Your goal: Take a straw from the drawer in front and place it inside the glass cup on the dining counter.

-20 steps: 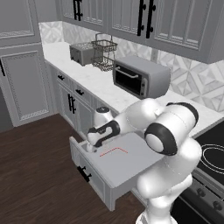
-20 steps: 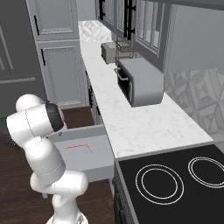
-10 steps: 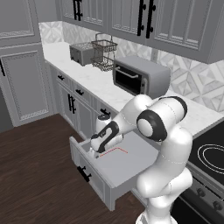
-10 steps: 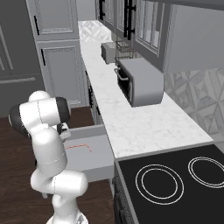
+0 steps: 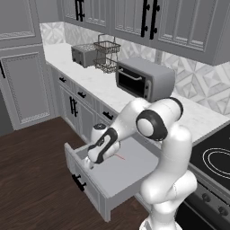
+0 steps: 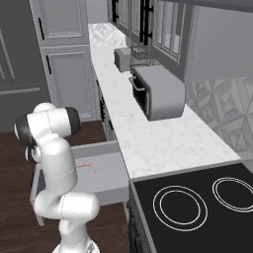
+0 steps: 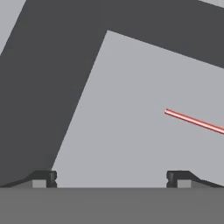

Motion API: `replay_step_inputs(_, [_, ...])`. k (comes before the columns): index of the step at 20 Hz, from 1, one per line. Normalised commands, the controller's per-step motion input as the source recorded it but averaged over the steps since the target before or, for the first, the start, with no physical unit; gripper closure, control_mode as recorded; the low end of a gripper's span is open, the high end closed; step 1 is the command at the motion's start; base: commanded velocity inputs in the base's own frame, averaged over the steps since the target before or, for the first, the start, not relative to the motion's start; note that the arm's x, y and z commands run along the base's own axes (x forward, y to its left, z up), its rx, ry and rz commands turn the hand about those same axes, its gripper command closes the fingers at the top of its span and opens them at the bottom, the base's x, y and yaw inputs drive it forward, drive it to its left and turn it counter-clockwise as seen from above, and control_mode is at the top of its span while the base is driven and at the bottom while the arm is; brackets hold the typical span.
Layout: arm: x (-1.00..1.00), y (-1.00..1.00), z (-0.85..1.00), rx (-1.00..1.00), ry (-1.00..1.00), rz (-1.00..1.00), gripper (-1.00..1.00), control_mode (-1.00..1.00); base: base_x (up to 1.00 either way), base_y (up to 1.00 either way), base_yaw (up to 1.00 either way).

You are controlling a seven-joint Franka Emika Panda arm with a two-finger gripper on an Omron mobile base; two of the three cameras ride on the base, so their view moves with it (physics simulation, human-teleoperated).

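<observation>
The straw [image 7: 194,121] runs off the hand view's right edge; the arm hides part of the drawer [image 5: 134,168].

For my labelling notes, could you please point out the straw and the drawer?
straw [image 7: 194,121]: hand view, middle of its red shaft.
drawer [image 5: 134,159]: left base view, grey floor inside.

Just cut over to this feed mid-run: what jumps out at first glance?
The big white arm bends down into the pulled-out drawer below the marble counter. A thin red straw lies on the drawer's grey floor, off to one side of the open tool. Behind, a toaster oven sits on the counter, with a black cooktop beside it.
</observation>
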Motion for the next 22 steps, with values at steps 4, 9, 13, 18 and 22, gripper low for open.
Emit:
replay_step_inputs(4, [-0.36,0.91,-0.01,0.02,0.08,0.00,-1.00,-1.00,0.00,0.00,0.00])
replay_step_inputs(9, [-0.05,-0.23,0.23,0.00,0.01,-0.17,-1.00,-1.00,0.00,0.00,0.00])
replay_step_inputs(13, [0.26,-0.90,0.15,-0.04,0.00,-0.26,-1.00,-1.00,0.00,0.00,0.00])
replay_step_inputs(18, [0.41,-0.81,0.00,-0.03,0.00,-0.18,-1.00,-1.00,0.00,0.00,0.00])
replay_step_inputs(22, [0.40,-0.60,-0.01,-0.02,0.00,-0.08,-1.00,-1.00,0.00,0.00,0.00])
